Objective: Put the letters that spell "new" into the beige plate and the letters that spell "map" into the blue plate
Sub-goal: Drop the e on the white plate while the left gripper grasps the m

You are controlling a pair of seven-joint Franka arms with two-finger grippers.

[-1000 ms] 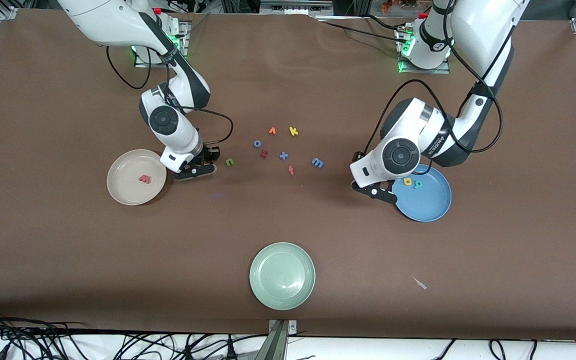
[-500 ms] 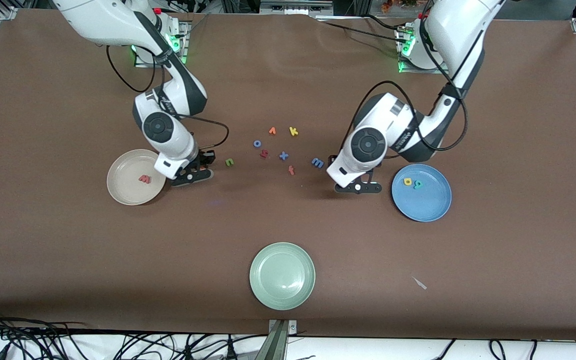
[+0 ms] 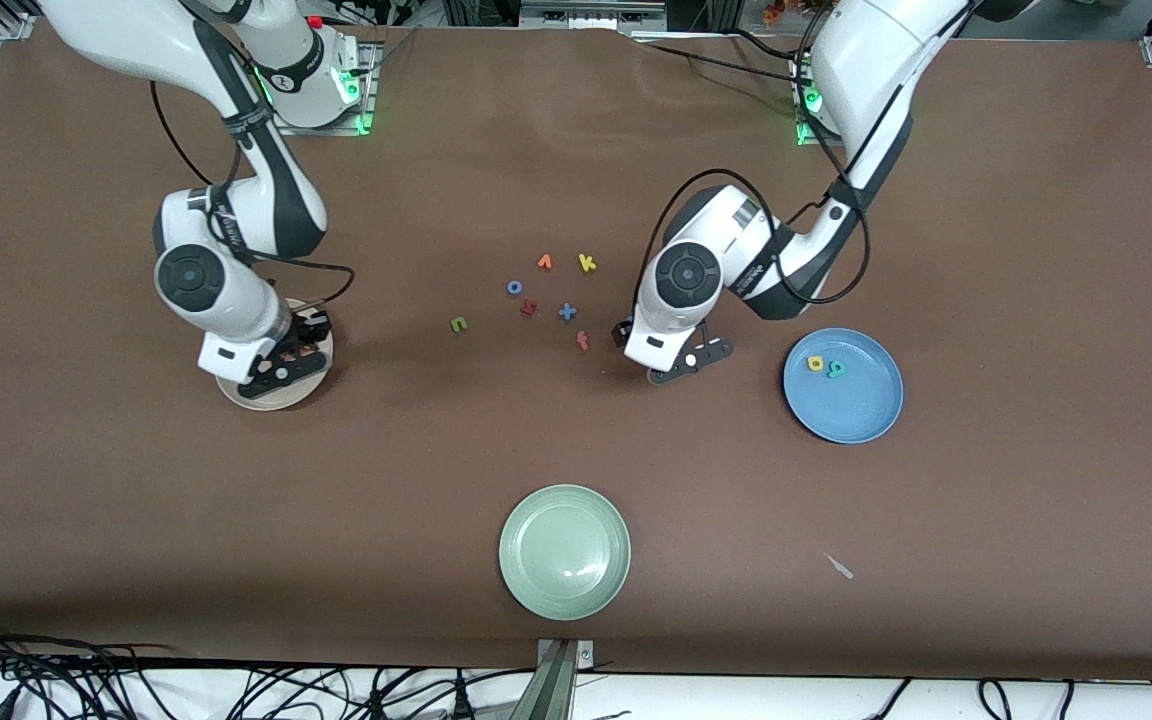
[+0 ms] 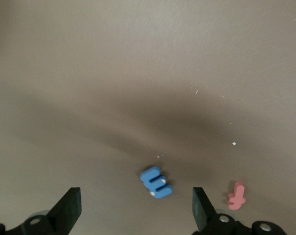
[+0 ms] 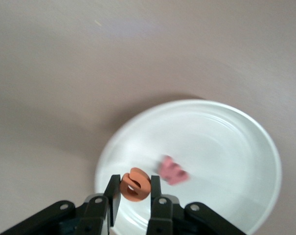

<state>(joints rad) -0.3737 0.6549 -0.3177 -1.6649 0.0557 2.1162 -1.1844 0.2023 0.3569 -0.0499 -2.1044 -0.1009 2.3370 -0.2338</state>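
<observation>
My right gripper (image 3: 276,372) hangs over the beige plate (image 3: 266,403), shut on the orange "e" (image 5: 135,185). In the right wrist view the salmon "w" (image 5: 172,170) lies in that plate (image 5: 221,142) just past the gripper (image 5: 135,190). The green "n" (image 3: 458,324) lies on the table between the beige plate and the letter cluster. My left gripper (image 3: 686,362) is open, low over the table beside the blue plate (image 3: 851,405). The blue "m" (image 4: 156,181) lies between its spread fingers (image 4: 136,198), untouched. The yellow "a" (image 3: 816,363) and teal "p" (image 3: 836,369) lie in the blue plate.
Loose letters lie mid-table: orange "v" (image 3: 544,262), yellow "k" (image 3: 587,263), blue "o" (image 3: 514,287), dark-red "h" (image 3: 528,308), blue "x" (image 3: 567,311) and a red "t" (image 3: 583,340), which sits close to the left gripper. A pale green plate (image 3: 564,551) stands nearest the camera.
My right gripper moved from beside the green "n" to over the beige plate, carrying the orange "e". My left gripper left the blue plate and came over the blue "m".
</observation>
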